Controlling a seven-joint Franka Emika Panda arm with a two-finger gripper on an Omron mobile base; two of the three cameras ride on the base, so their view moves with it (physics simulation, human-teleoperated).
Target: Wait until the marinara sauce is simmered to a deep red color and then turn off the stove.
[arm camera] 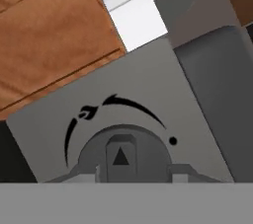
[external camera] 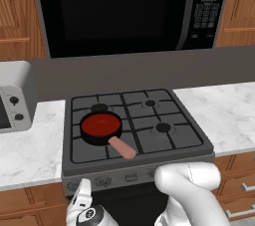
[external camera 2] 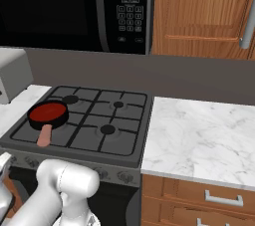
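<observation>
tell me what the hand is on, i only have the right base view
Observer: The hand view has the hand open around a stove knob, its pointer triangle beneath a flame mark.
Operator: which knob along the row
Observer: The left base view puts the hand at the far left end of the stove front.
Operator: sauce colour from your side
Observer: In the left base view the sauce reads deep red in the pan.
</observation>
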